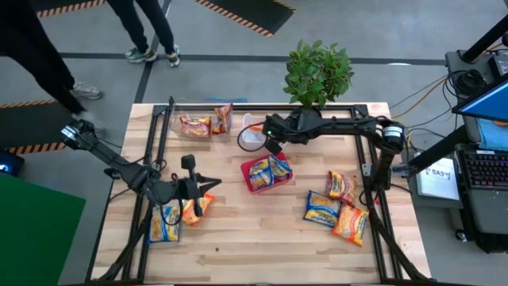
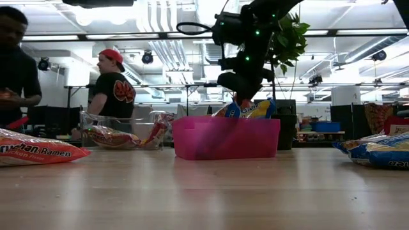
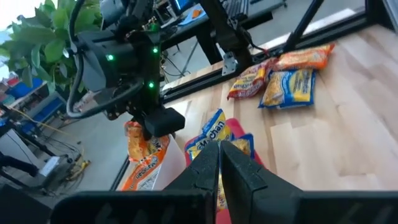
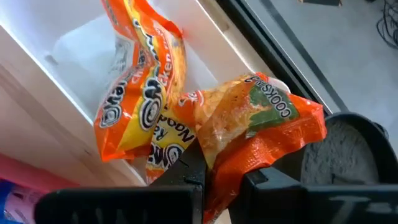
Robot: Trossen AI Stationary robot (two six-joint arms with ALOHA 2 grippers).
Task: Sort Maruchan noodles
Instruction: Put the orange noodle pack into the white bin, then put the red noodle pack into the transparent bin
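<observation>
Orange noodle pkt point(image 4: 186, 124) clamped in right gripper point(image 4: 214, 165) jaws, hanging over white tray point(image 1: 252, 137) at far centre. Best drop: go lower, centre it, then release. Pink tray point(image 1: 255, 181) mid-bench holds blue-yellow pkts; clear tray point(image 1: 178, 119) far left has reddish ones. Left gripper point(image 3: 219, 152) jaws closed, empty, near left.

Setting: robotics lab or workshop. We note exposed ceiling ducts point(image 2: 160, 25), hazard-striped floor tape point(image 1: 238, 16), a wooden desk point(image 1: 262, 238) inside a black metal frame point(image 1: 373, 159), monitors point(image 1: 484, 107), and two people point(image 2: 112, 86) standing nearby.
</observation>
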